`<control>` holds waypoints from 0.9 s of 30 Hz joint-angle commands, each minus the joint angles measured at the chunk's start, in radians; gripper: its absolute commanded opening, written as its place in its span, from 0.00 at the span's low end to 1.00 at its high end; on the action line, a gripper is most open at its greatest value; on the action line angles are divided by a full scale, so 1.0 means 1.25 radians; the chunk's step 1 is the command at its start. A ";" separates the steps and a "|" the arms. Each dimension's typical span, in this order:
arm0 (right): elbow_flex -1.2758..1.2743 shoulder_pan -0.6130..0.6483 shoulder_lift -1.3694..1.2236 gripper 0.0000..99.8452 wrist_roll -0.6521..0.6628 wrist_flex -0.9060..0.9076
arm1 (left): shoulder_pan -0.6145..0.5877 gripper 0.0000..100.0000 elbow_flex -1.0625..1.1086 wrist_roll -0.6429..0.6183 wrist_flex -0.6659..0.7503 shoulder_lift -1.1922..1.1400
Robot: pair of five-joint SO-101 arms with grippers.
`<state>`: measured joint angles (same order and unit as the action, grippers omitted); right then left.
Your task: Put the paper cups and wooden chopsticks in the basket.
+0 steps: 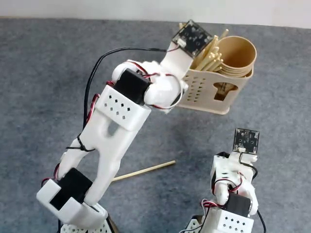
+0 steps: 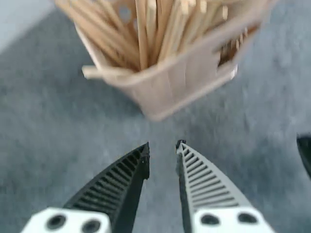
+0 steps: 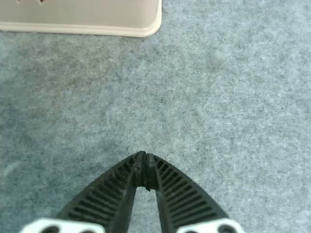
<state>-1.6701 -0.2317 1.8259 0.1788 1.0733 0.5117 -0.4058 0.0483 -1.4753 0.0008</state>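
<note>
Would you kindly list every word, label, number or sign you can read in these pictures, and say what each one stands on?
None can be read. The basket, the paper cups, the chopsticks and the grey table covering show no writing. Any print on the camera boards at the wrists is too small to make out.

Beige basket (image 1: 200, 93), dotted holes; tan paper cups (image 1: 239, 54); pale wooden chopstick (image 1: 146, 171); speckled grey table (image 1: 48, 73)

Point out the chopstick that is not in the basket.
The single chopstick lying flat on the grey mat; the other chopsticks stand bundled in the basket.
</note>
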 commanded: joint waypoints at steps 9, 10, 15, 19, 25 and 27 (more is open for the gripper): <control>-0.094 -0.009 0.010 0.01 -0.001 -0.021 | 0.029 0.10 0.242 0.002 -0.066 0.048; -0.094 -0.009 0.010 0.01 -0.001 -0.021 | 0.029 0.10 0.277 0.002 -0.048 0.051; -0.094 -0.009 0.010 0.01 -0.001 -0.021 | 0.030 0.10 0.509 0.002 0.083 0.159; -0.094 -0.009 0.010 0.01 -0.001 -0.021 | 0.030 0.11 0.714 0.002 0.188 0.271; -0.094 -0.009 0.010 0.01 -0.001 -0.021 | 0.030 0.11 0.931 0.029 0.296 0.322; -0.094 -0.009 0.010 0.01 -0.001 -0.021 | 0.030 0.11 0.978 0.092 0.320 0.322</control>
<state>-1.6701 -0.2317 1.8259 0.1788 1.0733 0.5317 0.7234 0.0591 -1.1439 0.3567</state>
